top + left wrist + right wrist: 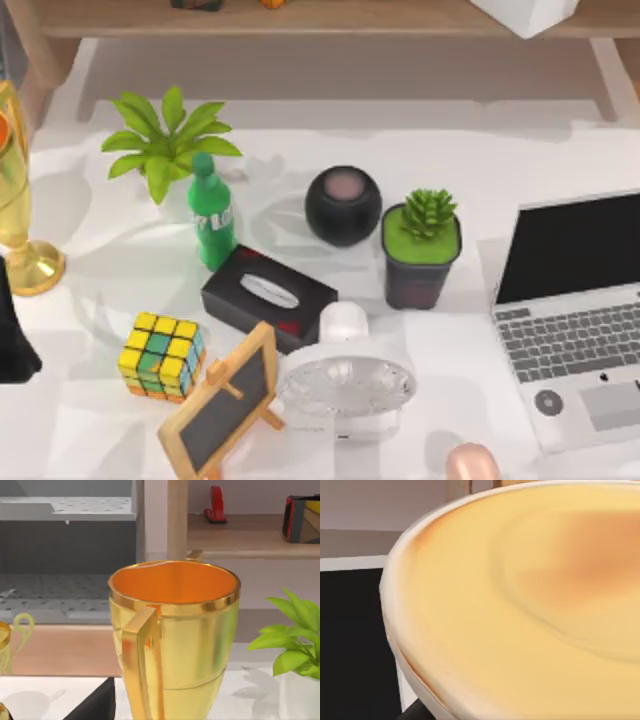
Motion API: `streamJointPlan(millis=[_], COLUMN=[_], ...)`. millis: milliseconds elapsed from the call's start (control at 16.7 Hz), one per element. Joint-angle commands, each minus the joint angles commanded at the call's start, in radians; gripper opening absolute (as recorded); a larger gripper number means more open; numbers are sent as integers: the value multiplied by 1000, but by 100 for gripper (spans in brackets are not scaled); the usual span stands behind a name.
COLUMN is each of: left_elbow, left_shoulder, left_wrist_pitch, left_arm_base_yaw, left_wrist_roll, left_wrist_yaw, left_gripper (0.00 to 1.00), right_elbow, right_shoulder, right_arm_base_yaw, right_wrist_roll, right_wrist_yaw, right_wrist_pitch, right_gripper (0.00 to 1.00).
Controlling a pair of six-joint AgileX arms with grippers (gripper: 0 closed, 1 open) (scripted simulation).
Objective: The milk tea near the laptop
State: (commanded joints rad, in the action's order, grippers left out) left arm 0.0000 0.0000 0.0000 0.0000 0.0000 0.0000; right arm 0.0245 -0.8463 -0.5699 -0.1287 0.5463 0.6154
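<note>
The milk tea [471, 463] is a small pinkish-beige rounded top, cut off by the table's front edge, just left of the laptop's front corner. The silver-grey laptop [575, 320] stands open at the right, with a black screen and a dark round sticker by the trackpad. In the right wrist view the milk tea's lid [520, 605] sits very close to the camera, and a dark piece of my right gripper [415, 712] shows below its rim. My left gripper [12, 335] is a dark shape at the table's left edge, beside a golden cup [175, 640].
A white fan [345, 385] stands just left of the milk tea. Behind it are a black tissue box [268, 295], a green soda bottle [212, 215], a black round speaker [343, 205] and a potted succulent [422, 250]. A colour cube [160, 355] and a small chalkboard [225, 400] sit at front left.
</note>
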Motion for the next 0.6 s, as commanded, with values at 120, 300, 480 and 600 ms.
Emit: streamJointPlan(millis=[120, 300, 480, 600], left_elbow=[0, 0, 0, 0], left_shoulder=[0, 0, 0, 0], left_wrist_pitch=[0, 0, 0, 0], left_arm_base_yaw=[0, 0, 0, 0], left_wrist_roll=[0, 0, 0, 0], left_wrist_yaw=[0, 0, 0, 0], left_gripper=[100, 100, 100, 100], right_elbow=[-3, -9, -20, -31], right_shoulder=[-33, -90, -152, -193], right_arm_base_yaw=[0, 0, -1, -2], right_wrist_roll=[0, 1, 1, 2], right_wrist_yaw=[0, 0, 1, 1], right_wrist_pitch=[56, 150, 242, 297], right_gripper=[0, 0, 0, 0])
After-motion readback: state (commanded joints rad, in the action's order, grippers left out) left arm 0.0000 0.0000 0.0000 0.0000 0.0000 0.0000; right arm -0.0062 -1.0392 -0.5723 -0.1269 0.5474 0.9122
